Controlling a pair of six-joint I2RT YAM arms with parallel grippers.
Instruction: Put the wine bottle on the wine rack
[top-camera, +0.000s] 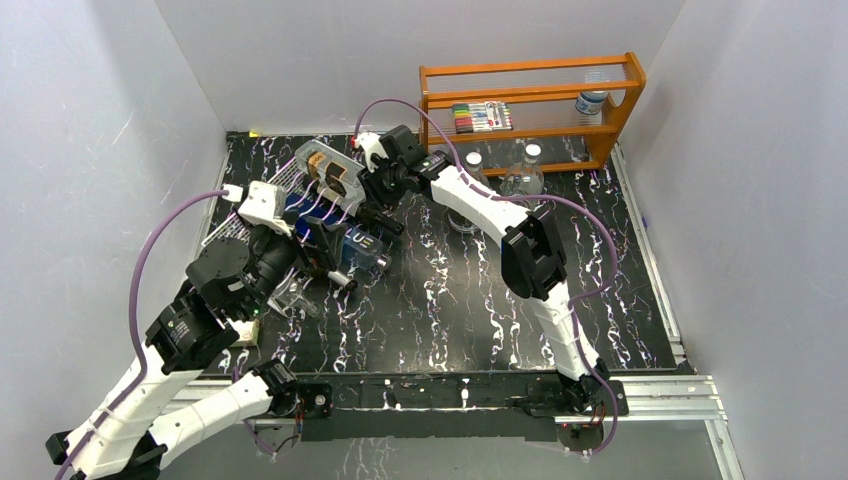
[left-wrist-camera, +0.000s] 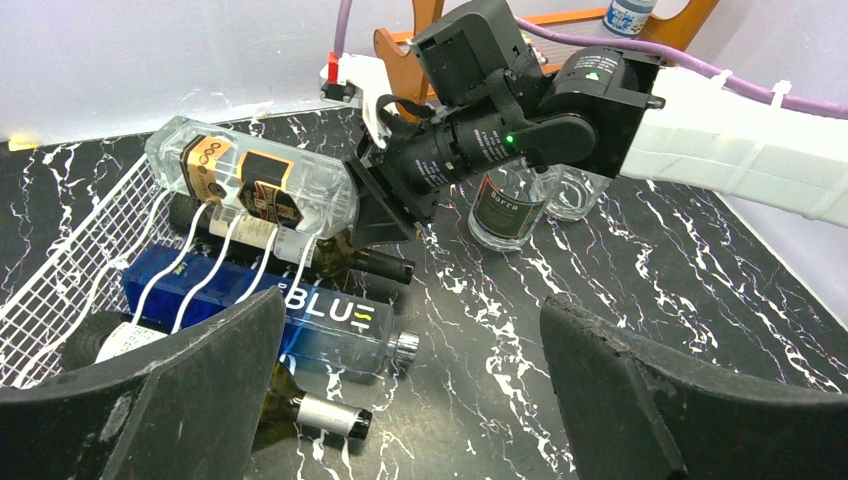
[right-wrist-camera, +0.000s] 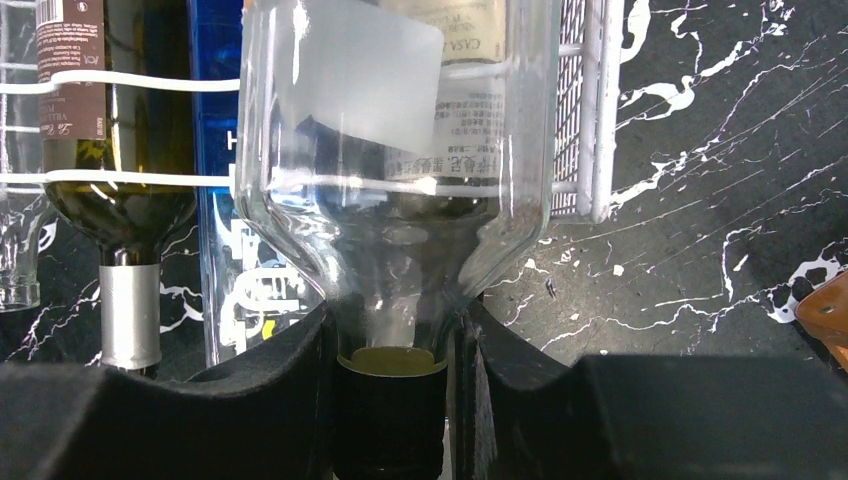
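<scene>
Wine bottle (left-wrist-camera: 250, 190) horizontal atop wine rack (left-wrist-camera: 60, 260), neck pointing right, clamped by right gripper (right-wrist-camera: 395, 350). Blue bottle (left-wrist-camera: 320, 320) in rack below. Left gripper (left-wrist-camera: 410, 350) fingers released.

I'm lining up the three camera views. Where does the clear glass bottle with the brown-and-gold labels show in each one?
Top external: clear glass bottle with brown-and-gold labels, upper left of centre.
Left wrist: bottle upper left, lying tilted.
Right wrist: bottle fills the centre, neck downward.
Shared landmark: white wire-grid rack.
</scene>
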